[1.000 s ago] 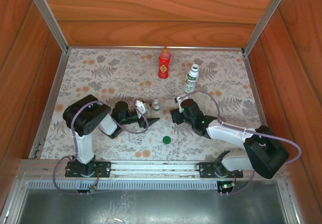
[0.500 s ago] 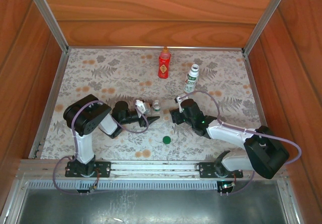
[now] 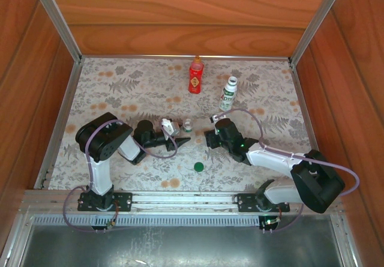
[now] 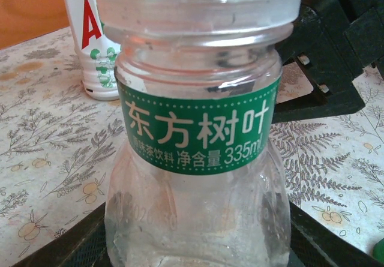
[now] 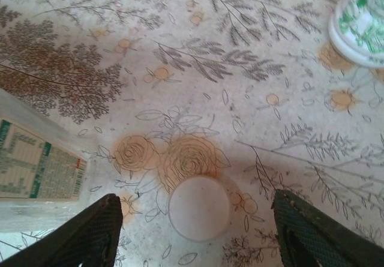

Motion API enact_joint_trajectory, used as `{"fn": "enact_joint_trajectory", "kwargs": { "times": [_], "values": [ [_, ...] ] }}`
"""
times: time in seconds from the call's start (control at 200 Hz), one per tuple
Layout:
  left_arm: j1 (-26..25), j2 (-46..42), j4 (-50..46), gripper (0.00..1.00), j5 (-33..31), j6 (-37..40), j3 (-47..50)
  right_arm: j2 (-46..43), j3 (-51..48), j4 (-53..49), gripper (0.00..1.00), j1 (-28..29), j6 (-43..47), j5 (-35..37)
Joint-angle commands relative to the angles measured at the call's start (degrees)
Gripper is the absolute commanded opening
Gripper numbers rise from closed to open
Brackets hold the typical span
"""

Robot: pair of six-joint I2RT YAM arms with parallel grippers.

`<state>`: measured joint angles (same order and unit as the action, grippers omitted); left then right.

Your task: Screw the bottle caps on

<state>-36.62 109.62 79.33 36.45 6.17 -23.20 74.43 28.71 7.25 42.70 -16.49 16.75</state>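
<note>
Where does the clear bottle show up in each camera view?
Top external: clear bottle near picture centre.
Left wrist: up close, dead centre.
Right wrist: at the left edge, label visible.
Shared landmark: the white bottle.

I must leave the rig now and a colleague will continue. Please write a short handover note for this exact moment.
Left gripper: shut on the clear bottle, which stands upright on the table; its neck looks uncapped.
Right gripper: open, above a white cap lying beside the clear bottle.
Red bottle and white bottle stand farther back; too small to tell if they are capped. A green cap lies loose near the arms.
Done: clear bottle held. Left: grasp the white cap, screw it on, then probably place the green cap.
</note>
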Motion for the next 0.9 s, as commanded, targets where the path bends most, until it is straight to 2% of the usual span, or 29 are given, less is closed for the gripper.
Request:
{"fn": "enact_joint_trajectory", "kwargs": {
  "times": [0.0, 0.145, 0.27, 0.66, 0.894],
  "values": [
    [-0.4, 1.5, 1.9, 0.58, 1.4, 0.3, 0.2, 1.6, 1.6, -4.2, 0.69, -0.4, -4.8, 1.3],
    [-0.3, 0.7, 1.9, 0.73, 1.4, 0.0, 0.1, 3.5, 4.3, -7.8, 0.7, -0.4, -4.4, -0.4],
    [-0.3, 0.1, 1.9, 0.77, 1.4, -1.3, -0.8, 4.4, 5.0, -8.0, 0.7, -0.4, -4.0, -1.3],
    [-0.4, 1.7, 1.9, 0.76, 3.2, -2.8, -3.2, 4.4, 4.6, -8.0, 0.71, -0.4, -3.3, -1.6],
    [-0.4, 2.5, 1.9, 0.64, 4.1, -2.8, -3.2, 3.8, 4.8, -8.5, 0.71, -0.4, -3.4, -1.5]
  ]
}}
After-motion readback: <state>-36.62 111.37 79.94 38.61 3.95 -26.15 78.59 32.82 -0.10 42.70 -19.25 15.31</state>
